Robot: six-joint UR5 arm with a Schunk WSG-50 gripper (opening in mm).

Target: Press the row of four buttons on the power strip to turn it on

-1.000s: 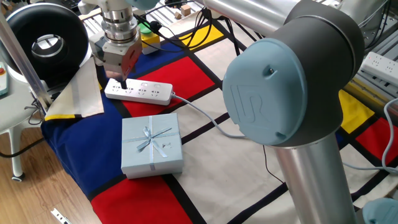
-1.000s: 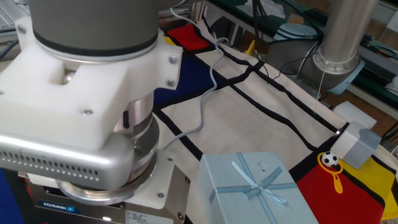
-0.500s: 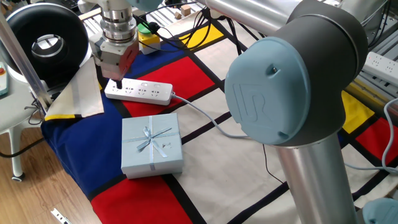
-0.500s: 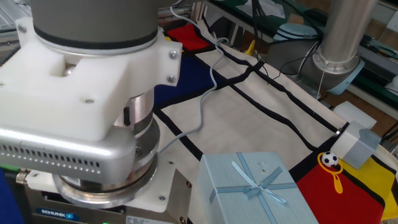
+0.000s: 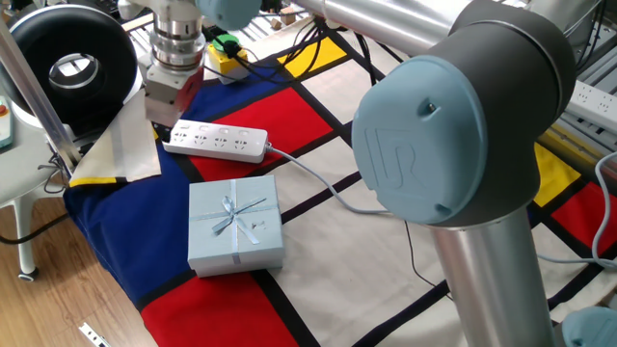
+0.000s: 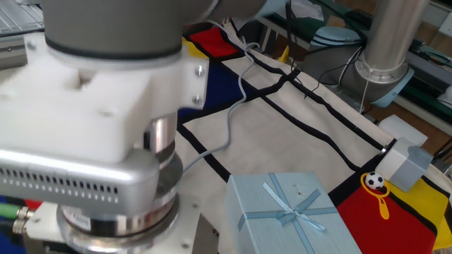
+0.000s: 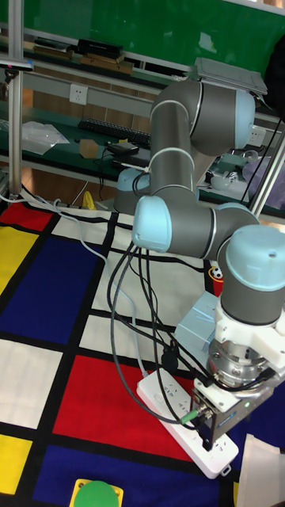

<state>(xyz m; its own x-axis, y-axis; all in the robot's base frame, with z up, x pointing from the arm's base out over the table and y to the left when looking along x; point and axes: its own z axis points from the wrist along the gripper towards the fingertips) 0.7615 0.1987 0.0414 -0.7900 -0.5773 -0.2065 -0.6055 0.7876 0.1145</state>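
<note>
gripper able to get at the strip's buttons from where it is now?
Probably yes. The gripper hangs just above the far end of the power strip, and nothing lies on the strip's top. The gift box sits beside it, apart. The buttons themselves are small but visible.

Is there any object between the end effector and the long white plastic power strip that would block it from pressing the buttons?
Nothing visible does. The end effector hangs just above the far end of the long white plastic power strip, with only air between. The pale blue gift box lies beside the strip, off the path.
</note>
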